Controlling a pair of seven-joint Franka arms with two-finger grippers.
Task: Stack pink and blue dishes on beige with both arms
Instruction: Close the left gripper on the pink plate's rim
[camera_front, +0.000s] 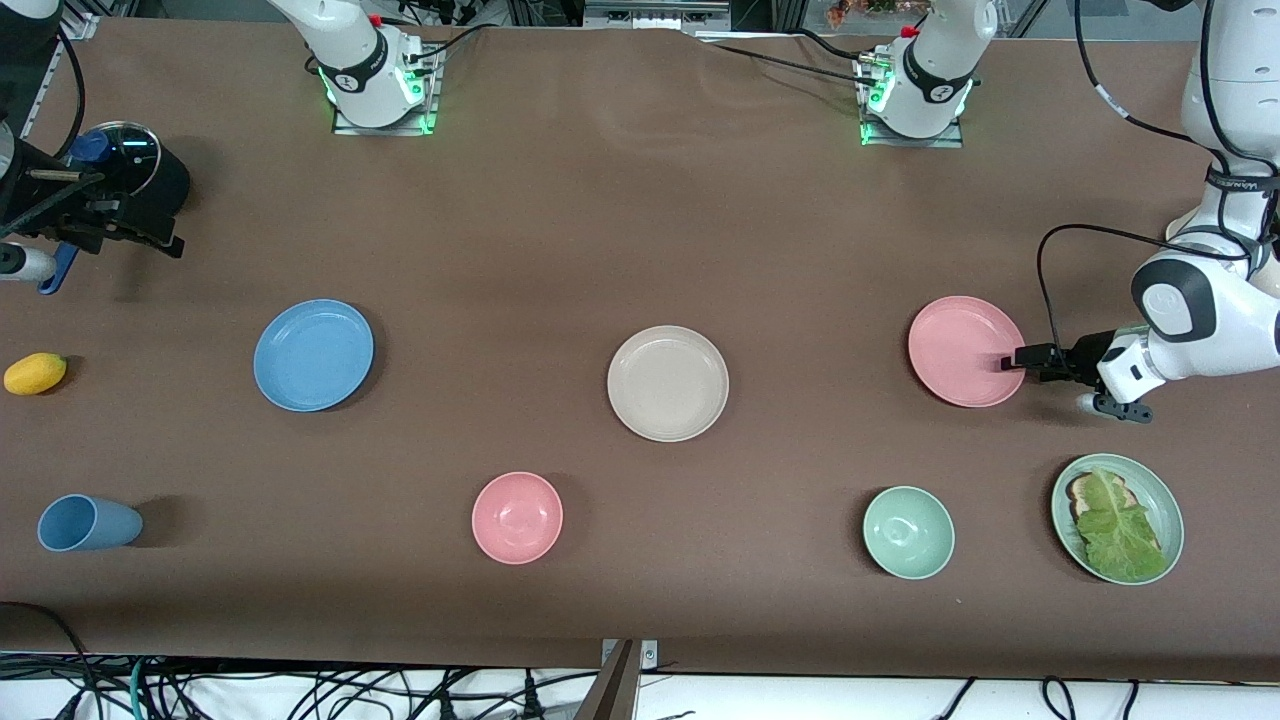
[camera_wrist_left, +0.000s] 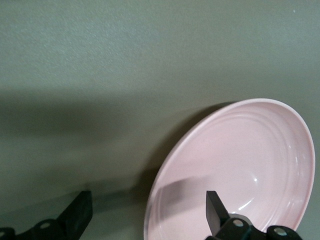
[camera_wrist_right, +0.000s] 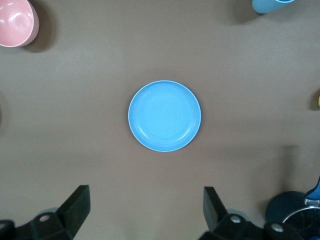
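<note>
Nearest the front camera sit the pink bowl (camera_front: 517, 517), the green bowl (camera_front: 908, 532), the blue cup (camera_front: 88, 523) and the pale green plate with lettuce (camera_front: 1117, 517), none of them part of the job. Higher in that view the beige plate (camera_front: 668, 383) lies mid-table, with the blue plate (camera_front: 313, 355) toward the right arm's end and the pink plate (camera_front: 967, 351) toward the left arm's end; all three rest flat and well apart. At the pink plate's rim is the left gripper (camera_front: 1012, 362), reaching in low and sideways, while the right gripper (camera_wrist_right: 145, 207) can be picked out at the upper left (its dark fingers show at the table's end). From the left wrist, the jaws stand wide and empty, straddling the pink plate's (camera_wrist_left: 235, 170) near rim, one finger over its inside and one over the table outside it. From the right wrist, the right gripper is likewise spread wide and empty, high above the table with the blue plate (camera_wrist_right: 164, 116) just ahead of it. To grasp well, I judge the left should settle squarely on the rim before pinching, and the right must descend and centre its fingers across the blue plate's edge.
</note>
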